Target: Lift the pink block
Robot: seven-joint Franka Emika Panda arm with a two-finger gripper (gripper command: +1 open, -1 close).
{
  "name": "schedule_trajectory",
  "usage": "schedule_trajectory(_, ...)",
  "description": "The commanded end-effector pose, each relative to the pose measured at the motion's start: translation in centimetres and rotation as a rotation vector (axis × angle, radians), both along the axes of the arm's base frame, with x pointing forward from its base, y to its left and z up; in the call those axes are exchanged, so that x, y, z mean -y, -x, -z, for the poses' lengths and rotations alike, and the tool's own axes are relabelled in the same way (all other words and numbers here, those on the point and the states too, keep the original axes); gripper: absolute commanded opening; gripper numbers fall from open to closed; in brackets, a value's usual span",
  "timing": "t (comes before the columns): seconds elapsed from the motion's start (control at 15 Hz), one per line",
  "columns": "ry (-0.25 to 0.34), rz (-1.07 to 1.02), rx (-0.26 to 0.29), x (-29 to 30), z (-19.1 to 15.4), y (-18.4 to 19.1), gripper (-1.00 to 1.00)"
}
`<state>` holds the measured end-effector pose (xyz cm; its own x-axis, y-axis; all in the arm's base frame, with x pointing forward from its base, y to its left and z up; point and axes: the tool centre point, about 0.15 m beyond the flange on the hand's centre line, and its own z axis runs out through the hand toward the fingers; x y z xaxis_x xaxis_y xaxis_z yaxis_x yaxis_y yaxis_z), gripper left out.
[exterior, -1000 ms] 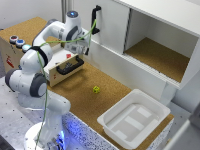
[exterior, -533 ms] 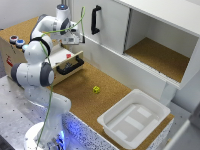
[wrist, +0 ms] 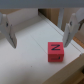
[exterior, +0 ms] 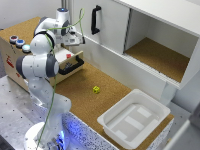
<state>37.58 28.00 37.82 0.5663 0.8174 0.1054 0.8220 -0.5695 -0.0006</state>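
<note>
Two fingers (wrist: 7,31) of the pincer (wrist: 39,30) stand wide apart, nothing between them; pink block (wrist: 55,53) sits below, toward 5 o'clock of pincer centre in wrist view, off-centre, nearer one finger; in exterior view pincer (exterior: 74,40) hovers over the open drawer (exterior: 70,62) at approx 10 o'clock from yellow cube (exterior: 96,89) on counter (exterior: 85,92). Risks, imo: straight descent lands a fingertip on the block or knocks it aside; closing off-centre pushes it, twists it, slips out; drawer wall nearby may catch a finger.

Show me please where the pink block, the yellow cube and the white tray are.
pink block (wrist: 55,52), wrist view, its front face.
yellow cube (exterior: 96,89), exterior view, its top.
white tray (exterior: 161,107), exterior view, its far rim.
</note>
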Motion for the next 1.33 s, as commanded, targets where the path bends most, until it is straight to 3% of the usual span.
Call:
schedule_trajectory(0.0,0.025,0.015,-0.024,0.3,5.1,-3.0,1.00)
schedule_trajectory(0.33,0.043,0.022,-0.055,0.8,7.2,-3.7,1.00)
schedule_trajectory(0.6,0.046,0.047,-0.044,0.6,7.8,-4.3,1.00)
schedule_trajectory(0.67,0.046,0.058,-0.027,0.5,7.8,-4.5,-1.00)
schedule_trajectory(1.27,0.043,0.059,-0.002,-0.6,6.6,-4.7,-1.00)
